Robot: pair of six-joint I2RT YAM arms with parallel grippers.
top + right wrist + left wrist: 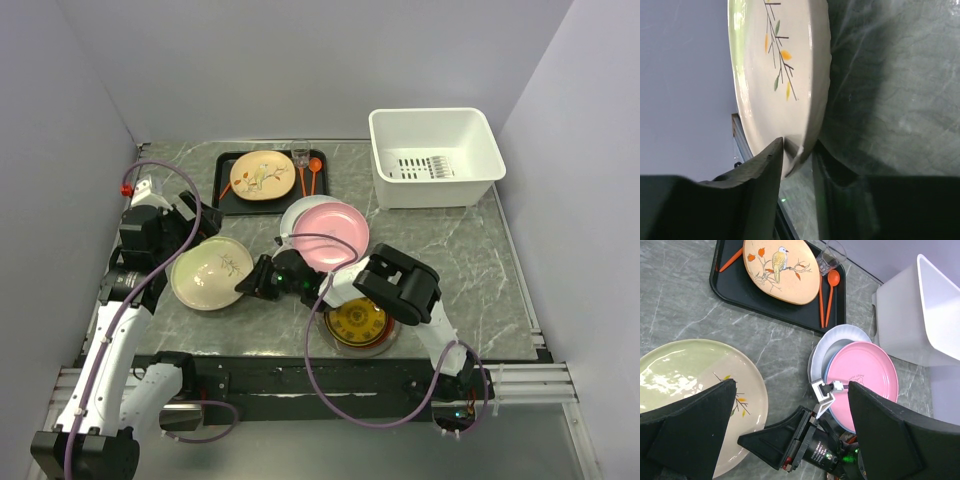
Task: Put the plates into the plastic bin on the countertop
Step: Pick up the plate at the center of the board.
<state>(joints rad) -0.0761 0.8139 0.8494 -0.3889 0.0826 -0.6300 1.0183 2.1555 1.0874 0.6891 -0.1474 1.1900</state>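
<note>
A cream and pale-green plate (208,272) with a twig pattern lies on the countertop (450,250) at the left. My right gripper (244,287) reaches left, and its jaws straddle that plate's right rim (805,100), closing on it. My left gripper (200,222) hovers open and empty above the plate's back edge. A pink plate (330,230) rests on a white plate (292,215) at the centre. A gold-patterned dark red plate (357,322) lies under my right arm. A cream bird plate (262,175) sits on the tray. The white plastic bin (435,155) stands empty at the far right.
A flat black tray (228,190) at the back holds the bird plate, an orange spoon (315,172), an orange fork (301,180) and a clear glass (831,255). Grey walls close in the left, back and right. My right arm (400,285) crosses the middle.
</note>
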